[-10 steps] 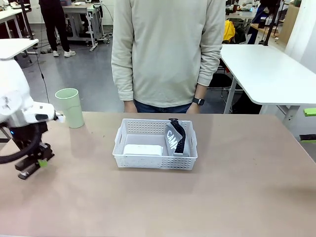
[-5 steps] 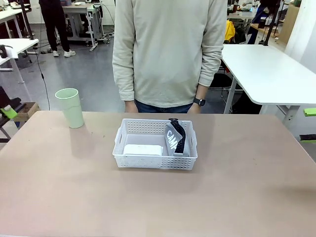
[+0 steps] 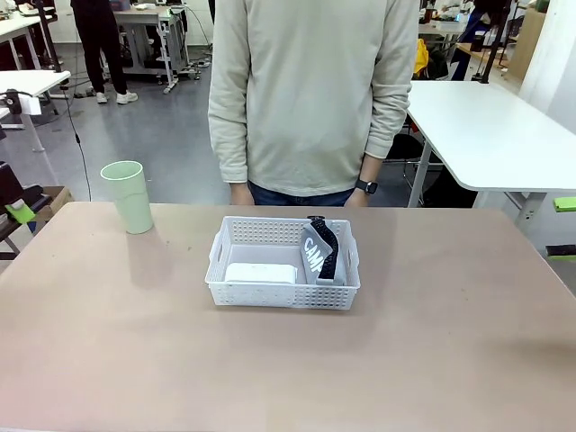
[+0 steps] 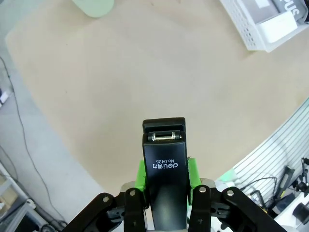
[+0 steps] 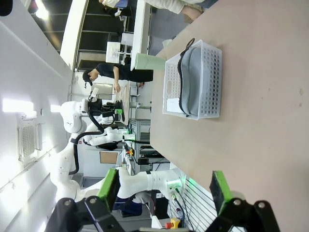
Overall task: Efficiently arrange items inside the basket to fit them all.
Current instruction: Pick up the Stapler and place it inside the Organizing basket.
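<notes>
The left gripper (image 4: 165, 169) is closed on the black stapler (image 4: 164, 145), with its green pads pressed on both sides of it. It hangs above the table (image 4: 120, 72), well apart from the basket (image 4: 244, 26). The right gripper (image 5: 164, 191) has its jaws wide apart and holds nothing, also far from the basket. Inside the basket, the white box (image 3: 261, 273) lies in the left part and the grey pouch (image 3: 317, 252) stands on its edge by the right wall. The pale green cup (image 3: 127, 196) stands upright, well to the left of the basket. A person (image 3: 310, 90) stands behind the basket
</notes>
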Robot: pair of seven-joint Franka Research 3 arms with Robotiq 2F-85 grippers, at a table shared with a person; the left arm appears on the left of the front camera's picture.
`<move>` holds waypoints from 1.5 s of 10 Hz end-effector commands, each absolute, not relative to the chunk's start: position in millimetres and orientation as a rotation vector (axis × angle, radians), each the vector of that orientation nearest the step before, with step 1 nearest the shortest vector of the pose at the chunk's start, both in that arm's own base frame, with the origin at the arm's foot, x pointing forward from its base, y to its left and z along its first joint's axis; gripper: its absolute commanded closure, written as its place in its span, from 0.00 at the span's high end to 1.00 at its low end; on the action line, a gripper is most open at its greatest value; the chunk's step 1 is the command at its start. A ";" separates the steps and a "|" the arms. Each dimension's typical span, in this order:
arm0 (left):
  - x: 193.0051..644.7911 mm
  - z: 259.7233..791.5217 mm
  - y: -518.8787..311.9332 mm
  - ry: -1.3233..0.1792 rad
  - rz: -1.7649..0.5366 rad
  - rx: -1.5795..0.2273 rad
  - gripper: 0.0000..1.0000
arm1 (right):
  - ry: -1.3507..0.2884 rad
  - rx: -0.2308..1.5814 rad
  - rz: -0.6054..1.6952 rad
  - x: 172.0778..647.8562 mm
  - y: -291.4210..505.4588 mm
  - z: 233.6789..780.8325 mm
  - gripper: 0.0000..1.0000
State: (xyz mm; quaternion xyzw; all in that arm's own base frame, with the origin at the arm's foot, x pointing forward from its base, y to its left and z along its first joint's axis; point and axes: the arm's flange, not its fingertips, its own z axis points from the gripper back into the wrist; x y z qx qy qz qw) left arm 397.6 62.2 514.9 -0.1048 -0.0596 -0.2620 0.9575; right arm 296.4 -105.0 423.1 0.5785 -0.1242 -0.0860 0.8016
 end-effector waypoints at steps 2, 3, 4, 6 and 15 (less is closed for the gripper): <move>396.8 515.1 63.4 -0.126 -0.517 -0.191 0.00 | -0.263 1.259 -0.201 296.3 -104.4 428.7 1.00; 396.8 515.1 63.4 -0.126 -0.517 -0.191 0.00 | -0.263 1.259 -0.201 296.3 -104.4 428.7 1.00; 396.8 515.1 63.4 -0.126 -0.517 -0.191 0.00 | -0.263 1.259 -0.201 296.3 -104.4 428.7 1.00; 415.3 533.8 6.7 -0.129 -0.667 -0.115 0.37 | -0.263 1.259 -0.201 296.3 -104.4 428.7 1.00; 459.3 448.1 -371.8 -0.252 -1.803 0.052 0.37 | -0.263 1.259 -0.201 296.3 -104.4 428.7 1.00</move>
